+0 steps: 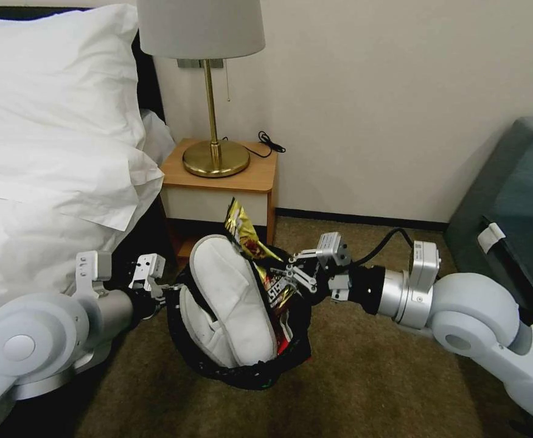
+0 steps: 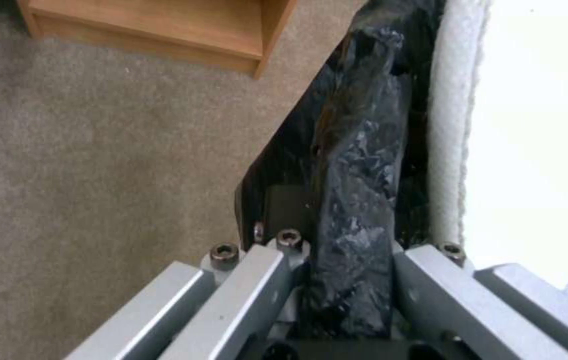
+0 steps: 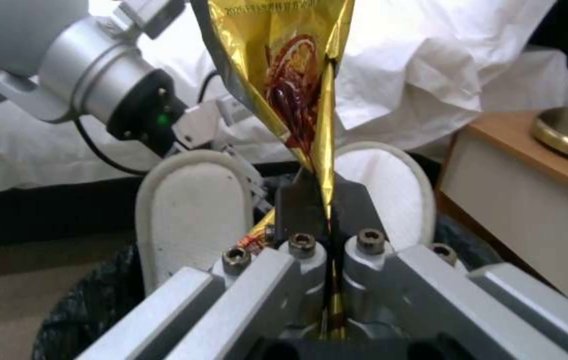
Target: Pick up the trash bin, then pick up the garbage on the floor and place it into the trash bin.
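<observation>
Both arms are seen low at the front of the head view, one at each side of the trash bin [image 1: 242, 365], which is held above the floor [image 1: 370, 377]. Its left rim is gripped by the left gripper [image 1: 168, 291]; in the left wrist view the fingers [image 2: 257, 285] are closed on the black bag folded over the rim [image 2: 357, 200]. From the right side, the right gripper [image 1: 286, 275] is clamped on a gold and red wrapper [image 1: 242, 228], which is pinched flat between the closed fingers [image 3: 300, 220] and stands up above the mouth of the bin. Two white slippers [image 1: 230, 298] are stuck upright in the bin, and more red wrappers [image 1: 275, 289] are seen beside them. The bed [image 1: 47, 152] is close at the left, and the wooden nightstand [image 1: 230, 176] with a brass lamp [image 1: 215, 155] is just behind the bin. A dark couch [image 1: 516, 207] is at the right edge. Open carpet is seen between the bin and the couch and along the wall.
</observation>
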